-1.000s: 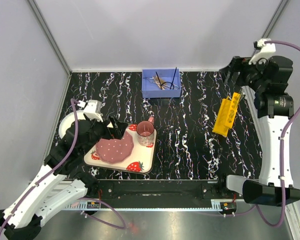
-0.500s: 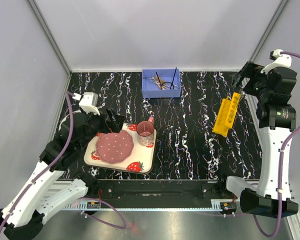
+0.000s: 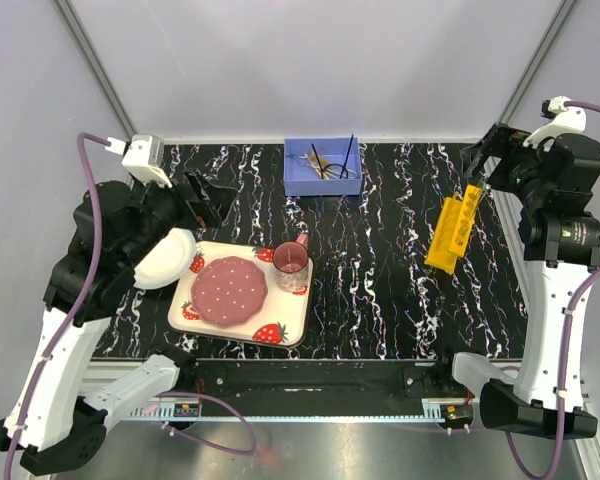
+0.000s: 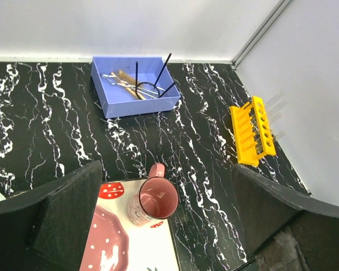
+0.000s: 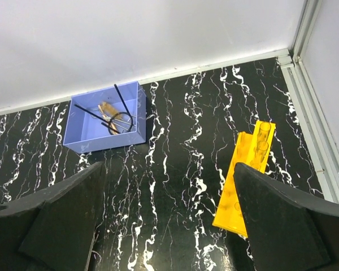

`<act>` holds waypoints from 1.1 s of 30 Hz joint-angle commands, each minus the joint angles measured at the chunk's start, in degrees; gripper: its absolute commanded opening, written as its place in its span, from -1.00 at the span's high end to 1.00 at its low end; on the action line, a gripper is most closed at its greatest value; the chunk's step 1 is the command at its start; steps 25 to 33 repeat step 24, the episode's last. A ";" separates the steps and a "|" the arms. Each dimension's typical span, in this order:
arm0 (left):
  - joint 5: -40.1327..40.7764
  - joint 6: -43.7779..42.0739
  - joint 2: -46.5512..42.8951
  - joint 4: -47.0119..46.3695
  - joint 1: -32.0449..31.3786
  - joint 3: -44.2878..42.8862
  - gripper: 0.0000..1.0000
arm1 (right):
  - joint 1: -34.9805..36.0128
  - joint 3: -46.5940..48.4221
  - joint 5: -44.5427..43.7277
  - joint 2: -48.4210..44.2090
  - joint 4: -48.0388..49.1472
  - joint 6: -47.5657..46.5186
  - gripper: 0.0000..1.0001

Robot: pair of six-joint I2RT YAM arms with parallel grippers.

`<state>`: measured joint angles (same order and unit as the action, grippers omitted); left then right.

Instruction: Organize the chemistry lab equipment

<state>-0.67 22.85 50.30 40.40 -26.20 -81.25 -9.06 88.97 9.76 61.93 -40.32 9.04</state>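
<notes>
left fingers (image 4: 68, 214) raised off tray (image 3: 293, 312), white bowl (image 3: 165, 262) uncovered, rack (image 3: 455, 232) unmoved

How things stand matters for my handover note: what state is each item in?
Blue bin, upright, small tools inside.
Yellow rack, lying on table, clear tubes in holes.
Pink cup, upright, empty, on tray.
Pink plate, flat on tray, bare.
White bowl, beside tray, partly hidden.
Left end effector, open, empty.
Right end effector, open, empty.
</notes>
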 commanded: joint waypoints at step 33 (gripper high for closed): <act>2.60 -4.66 -3.10 4.16 0.27 -5.85 -0.98 | -0.70 11.40 9.31 1.79 -2.84 -5.67 -0.99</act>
